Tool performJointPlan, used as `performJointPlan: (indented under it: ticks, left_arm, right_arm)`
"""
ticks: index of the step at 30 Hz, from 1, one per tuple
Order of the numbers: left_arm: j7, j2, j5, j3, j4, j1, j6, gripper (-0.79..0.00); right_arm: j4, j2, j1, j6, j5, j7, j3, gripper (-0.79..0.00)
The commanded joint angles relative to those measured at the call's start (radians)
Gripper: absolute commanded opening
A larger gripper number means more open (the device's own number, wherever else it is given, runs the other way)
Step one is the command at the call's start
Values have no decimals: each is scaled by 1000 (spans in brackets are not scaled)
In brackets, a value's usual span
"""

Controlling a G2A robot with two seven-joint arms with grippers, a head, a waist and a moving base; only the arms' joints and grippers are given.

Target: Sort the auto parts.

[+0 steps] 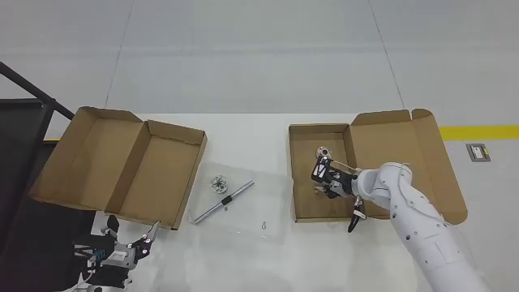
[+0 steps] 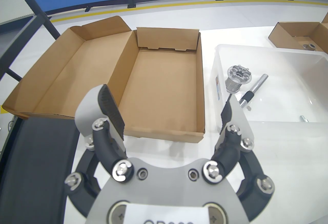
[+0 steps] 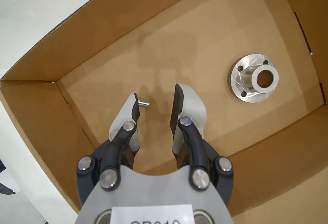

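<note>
Sorting auto parts on a white bench [image 1: 251,142], judged under halfway. Already lying in the right cardboard box [image 3: 153,4]: a flanged metal hub [image 3: 253,80] and a small bolt [image 3: 144,103], well apart. Left to move, in the clear bin [image 2: 282,50] between the boxes: a splined hub [image 2: 238,78], a rod [image 2: 252,90] just beside it, and a second bolt [image 2: 303,119] apart from both. Nothing yet in the left cardboard box [image 2: 159,81]. Hovering well above the right box's floor, fingers apart and gripping nothing: the right end effector [image 3: 156,96], small bolt below one fingertip. Hovering near the left box's near wall, spread wide and empty: the left end effector [image 2: 166,94].
</note>
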Motion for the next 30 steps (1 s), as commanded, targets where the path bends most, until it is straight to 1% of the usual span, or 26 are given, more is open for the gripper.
performJointPlan:
  ticks: [1,3,6,10,14,15,16,17,19,21,30]
  left_arm:
    - [0,0,0,0,0,0,0,0]
    - [0,0,0,0,0,0,0,0]
    - [0,0,0,0,0,0,0,0]
    - [0,0,0,0,0,0,0,0]
    - [0,0,0,0,0,0,0,0]
    - [0,0,0,0,0,0,0,0]
    - [0,0,0,0,0,0,0,0]
    - [0,0,0,0,0,0,0,0]
    - [0,0,0,0,0,0,0,0]
    - [0,0,0,0,0,0,0,0]
    - [0,0,0,0,0,0,0,0]
  right_arm:
    - [-30,3,-8,6,-2,-12,5,-471]
    - [-91,9,-25,7,-17,-27,12,-468]
    - [-224,20,-64,1,-47,-32,22,-462]
    - [-436,33,-127,-8,-77,-8,31,-453]
    - [-600,39,-173,-31,-90,25,18,-431]
    - [-624,38,-179,-34,-89,33,9,-397]
    - [-645,37,-180,-42,-83,34,-4,-228]
    - [-659,35,-178,-52,-83,40,-21,-163]
    - [-673,28,-164,-68,-76,48,-62,0]
    - [-665,20,-149,-74,-61,70,-98,0]
    - [-665,20,-149,-74,-61,70,-98,0]
